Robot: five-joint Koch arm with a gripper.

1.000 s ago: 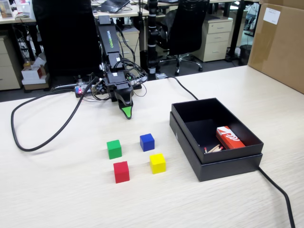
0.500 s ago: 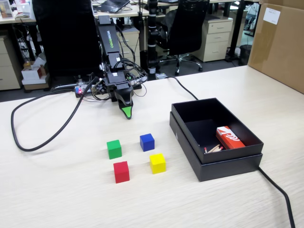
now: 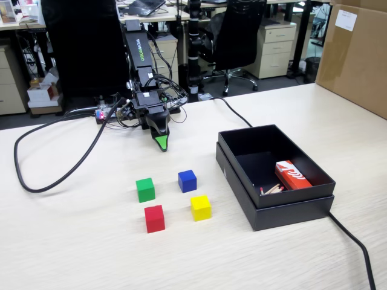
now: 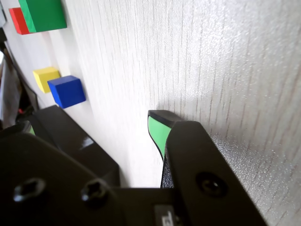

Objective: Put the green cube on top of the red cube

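With my green-tipped black gripper (image 3: 161, 144) empty and apparently closed, nothing is grasped yet. Small matte green cube (image 3: 145, 189) sits just beside small matte red cube (image 3: 155, 218), keeping the lift-and-stack path short.

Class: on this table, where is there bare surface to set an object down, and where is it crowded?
Free: the wide near strip in front of the red cube and yellow cube; the left area inside the black cable loop. Crowded: the cluster with the green cube and blue cube, beside the black box, below the hand.
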